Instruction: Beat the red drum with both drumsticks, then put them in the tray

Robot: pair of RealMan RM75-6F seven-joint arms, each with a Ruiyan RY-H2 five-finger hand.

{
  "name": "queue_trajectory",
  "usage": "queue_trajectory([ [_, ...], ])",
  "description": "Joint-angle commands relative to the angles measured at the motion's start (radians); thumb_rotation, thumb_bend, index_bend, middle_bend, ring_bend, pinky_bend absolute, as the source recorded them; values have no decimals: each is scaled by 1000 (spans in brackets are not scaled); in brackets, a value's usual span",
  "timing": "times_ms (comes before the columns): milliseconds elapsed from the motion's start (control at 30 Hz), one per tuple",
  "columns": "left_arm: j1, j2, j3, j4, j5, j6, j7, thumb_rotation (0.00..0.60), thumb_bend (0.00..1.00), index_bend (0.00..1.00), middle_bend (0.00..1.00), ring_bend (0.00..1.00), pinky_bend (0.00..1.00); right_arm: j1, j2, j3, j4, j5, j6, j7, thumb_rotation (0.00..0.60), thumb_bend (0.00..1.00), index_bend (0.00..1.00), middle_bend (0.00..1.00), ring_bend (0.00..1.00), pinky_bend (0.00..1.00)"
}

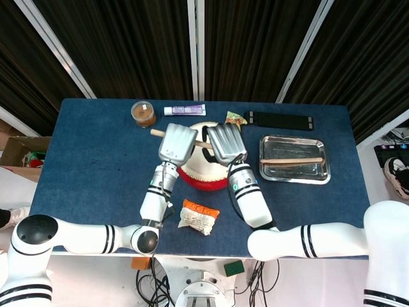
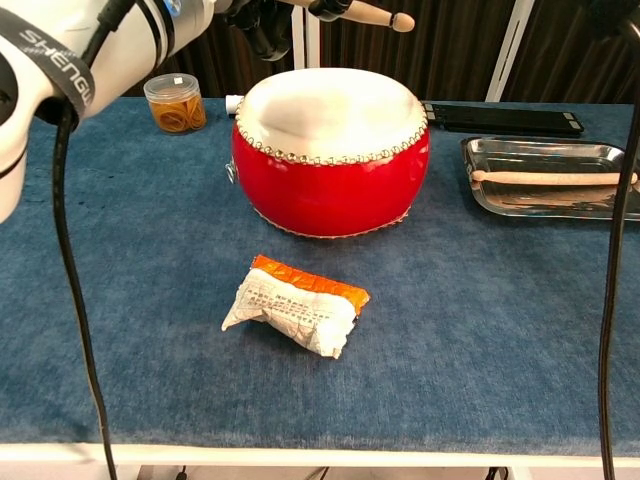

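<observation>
The right hand grips a drumstick (image 2: 375, 14) raised above the red drum (image 2: 330, 150) at the table's middle, likely to carry it to the tray (image 1: 294, 159) near the right edge, where the other stick (image 1: 291, 162) lies; the left hand is opening to let go of it.

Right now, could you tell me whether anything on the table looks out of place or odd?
One drumstick already lies in the tray, while the right hand holds the other drumstick above the red drum. A crumpled white-and-orange packet lies in front of the drum.
</observation>
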Motion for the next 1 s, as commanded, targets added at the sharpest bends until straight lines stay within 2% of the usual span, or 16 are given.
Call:
queue_trajectory([
  [33, -1, 1, 3, 4, 5, 12, 9, 600, 241, 479, 544, 615, 1000, -3, 4, -1, -2, -2, 1, -3, 600, 608, 679, 669, 456, 505],
  [167, 2, 5, 0, -3, -17, 27, 31, 600, 163, 354, 441, 508, 979, -15, 11, -10, -12, -11, 5, -6, 600, 617, 689, 670, 460, 506],
  [333, 6, 15, -4, -9, -41, 32, 44, 600, 135, 268, 347, 411, 837, -31, 30, -24, -26, -27, 6, -14, 600, 628, 706, 671, 466, 518],
  [600, 22, 32, -9, -7, -63, 37, 31, 600, 134, 233, 324, 383, 731, -77, 72, -54, -45, -70, -8, 9, 600, 634, 731, 675, 473, 523],
  [833, 34, 50, -9, -9, -69, 41, 20, 600, 134, 218, 301, 360, 724, -124, 102, -80, -50, -130, -31, 57, 600, 645, 743, 677, 478, 527],
  [1000, 54, 74, -15, -15, -81, 46, -1, 600, 134, 208, 293, 350, 720, -174, 141, -117, -62, -202, -45, 98, 600, 646, 748, 677, 479, 527],
])
